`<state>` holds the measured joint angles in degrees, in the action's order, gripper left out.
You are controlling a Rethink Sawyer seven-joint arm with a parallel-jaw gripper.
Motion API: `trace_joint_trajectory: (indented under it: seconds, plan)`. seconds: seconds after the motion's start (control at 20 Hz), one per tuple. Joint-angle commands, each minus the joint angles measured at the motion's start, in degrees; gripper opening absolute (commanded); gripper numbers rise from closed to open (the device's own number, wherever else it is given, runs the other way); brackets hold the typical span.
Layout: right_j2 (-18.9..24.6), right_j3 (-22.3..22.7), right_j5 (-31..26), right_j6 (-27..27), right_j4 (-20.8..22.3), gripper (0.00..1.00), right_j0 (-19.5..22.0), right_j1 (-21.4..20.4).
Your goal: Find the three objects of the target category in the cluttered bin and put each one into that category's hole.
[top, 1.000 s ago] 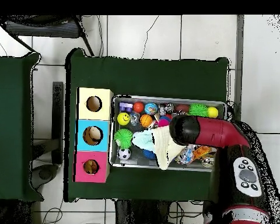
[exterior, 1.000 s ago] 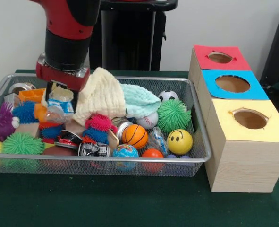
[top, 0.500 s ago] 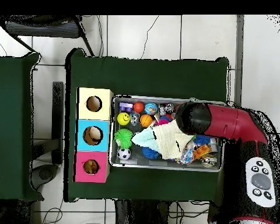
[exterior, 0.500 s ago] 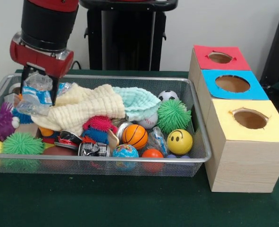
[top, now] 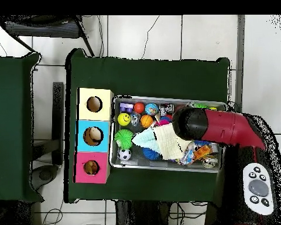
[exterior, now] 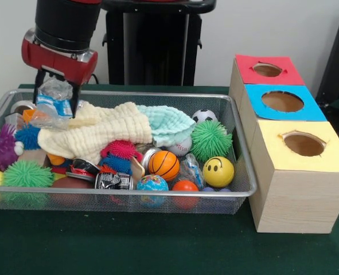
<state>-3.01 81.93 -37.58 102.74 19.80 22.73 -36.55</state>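
Note:
The cluttered bin point(exterior: 129, 193) is a silver wire-mesh basket full of toys, and it also shows in the overhead view point(top: 166, 98). My gripper point(exterior: 57, 102) hangs over the bin's left end. It is shut on a crumpled clear plastic bottle with a blue label point(exterior: 53, 102), held just above the clutter. The red-surround hole point(exterior: 267, 69) is on the farthest of three wooden boxes to the right of the bin, and shows in the overhead view point(top: 91, 167) too. In the overhead view the arm point(top: 192, 124) hides the gripper.
A cream cloth point(exterior: 97, 134) and a teal cloth point(exterior: 169, 123) lie over the bin's middle. A basketball point(exterior: 164, 164), a yellow smiley ball point(exterior: 218, 171), a green spiky ball point(exterior: 210, 140) and a soccer ball point(exterior: 204, 116) lie to the right. The blue hole point(exterior: 282, 101) and the yellow hole point(exterior: 303, 144) sit nearer the camera.
The gripper rose out of the clutter with the plastic bottle and shifted left, then slightly back right. The cream cloth, bunched up earlier, has fallen flat.

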Motion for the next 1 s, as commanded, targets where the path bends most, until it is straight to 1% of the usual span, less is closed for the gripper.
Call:
trace_joint_trajectory:
  seconds: [0.05, 0.25, 0.5, 0.6, 0.7, 0.8, 0.9, 1.0]
  plan:
    - [0.4, 8.28, 4.27, 6.0, 2.1, 1.0, -0.32, 4.97]
    - [-0.49, 5.53, 3.71, 4.41, 3.47, 1.0, 0.01, 8.68]
    - [-0.25, 2.46, 7.2, 2.22, 4.62, 1.0, 1.94, 13.11]
    - [-0.87, 1.46, 8.16, 2.46, 5.32, 1.0, 1.83, 14.18]
    - [-2.4, 0.38, 8.73, 4.05, 5.97, 1.0, 0.94, 15.59]
    - [-3.7, -1.49, 8.7, 5.28, 6.33, 1.0, 0.04, 17.93]
    - [-2.65, -2.93, 8.27, 3.84, 5.83, 1.0, 1.08, 20.7]
    - [-2.54, -3.55, 6.65, 3.14, 5.26, 1.0, 1.39, 21.97]
